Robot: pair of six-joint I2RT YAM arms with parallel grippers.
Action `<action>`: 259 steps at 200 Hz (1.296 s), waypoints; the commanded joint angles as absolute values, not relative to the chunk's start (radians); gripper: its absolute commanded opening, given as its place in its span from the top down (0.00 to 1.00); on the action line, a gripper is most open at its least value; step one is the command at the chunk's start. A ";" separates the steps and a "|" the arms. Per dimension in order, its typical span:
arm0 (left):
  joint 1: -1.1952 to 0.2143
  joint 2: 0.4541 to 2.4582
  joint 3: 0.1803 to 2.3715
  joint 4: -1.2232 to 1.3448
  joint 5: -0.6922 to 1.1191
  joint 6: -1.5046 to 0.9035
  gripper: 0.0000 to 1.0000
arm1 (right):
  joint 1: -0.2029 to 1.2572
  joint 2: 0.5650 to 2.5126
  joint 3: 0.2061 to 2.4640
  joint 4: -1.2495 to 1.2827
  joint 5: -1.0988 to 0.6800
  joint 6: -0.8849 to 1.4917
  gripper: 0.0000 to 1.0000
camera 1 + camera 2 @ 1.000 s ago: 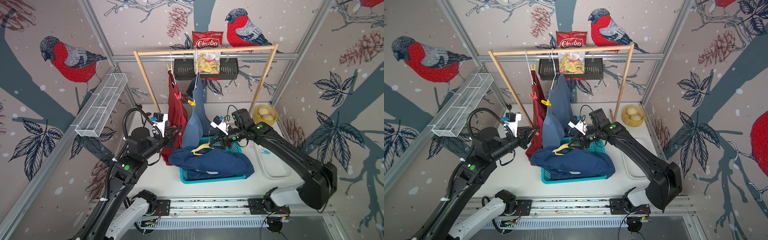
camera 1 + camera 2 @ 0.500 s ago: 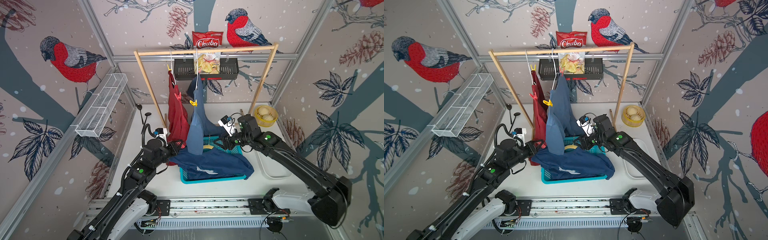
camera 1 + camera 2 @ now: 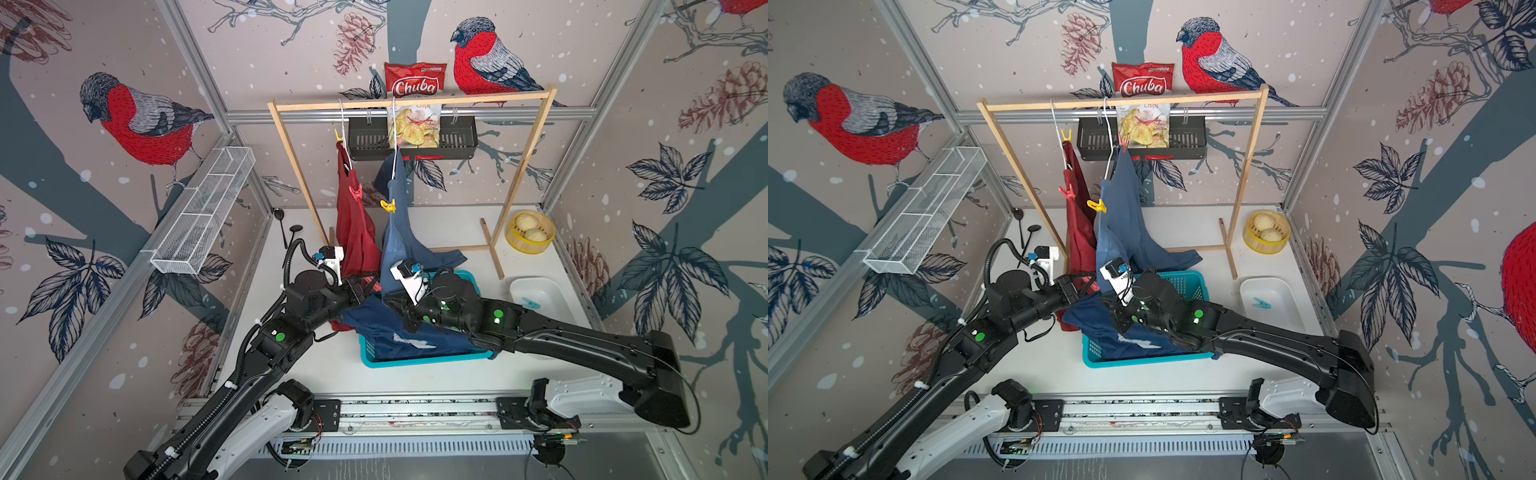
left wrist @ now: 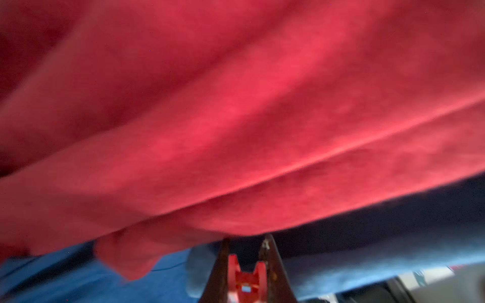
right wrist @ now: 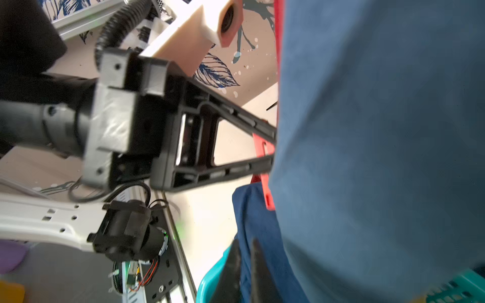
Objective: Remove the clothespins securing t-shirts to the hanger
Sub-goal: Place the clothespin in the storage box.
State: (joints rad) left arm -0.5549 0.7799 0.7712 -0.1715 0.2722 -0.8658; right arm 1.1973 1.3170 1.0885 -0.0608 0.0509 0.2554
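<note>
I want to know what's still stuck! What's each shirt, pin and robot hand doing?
red t-shirt: hanging, still pinned
blue t-shirt: hanging, still pinned
navy t-shirt: lying in basket
left gripper: shut on red clothespin
right gripper: nearly closed, grip unclear
light blue clothespin: lying in white tub

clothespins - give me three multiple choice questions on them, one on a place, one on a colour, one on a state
1. Where does the light blue clothespin lie?
A in the white tub
B in the teal basket
C on the wire shelf

2. What colour is the lower clothespin on the hanging blue shirt?
A green
B yellow
C white

3. How do the left jaws stand?
A wide open, empty
B shut on a spoon
C shut on a red clothespin

Answers:
1 A, both top views show it on the tub's floor.
2 B, it is bright yellow against the blue cloth.
3 C, the left wrist view shows the red clip pinched between them.
</note>
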 commanded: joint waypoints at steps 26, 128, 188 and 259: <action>-0.564 0.791 0.836 -0.225 0.386 -0.836 1.00 | 1.202 1.357 1.132 -0.028 0.132 0.229 0.62; -0.563 0.795 0.829 -0.226 0.435 -0.811 1.00 | 1.199 1.387 1.160 -0.009 0.149 0.237 0.76; -0.563 0.787 0.774 -0.245 0.451 -0.771 0.96 | 1.189 1.403 1.166 -0.020 0.109 0.220 1.00; -0.563 0.761 0.833 -0.266 0.363 -0.634 0.36 | 1.159 1.260 1.066 -0.145 0.136 0.275 1.00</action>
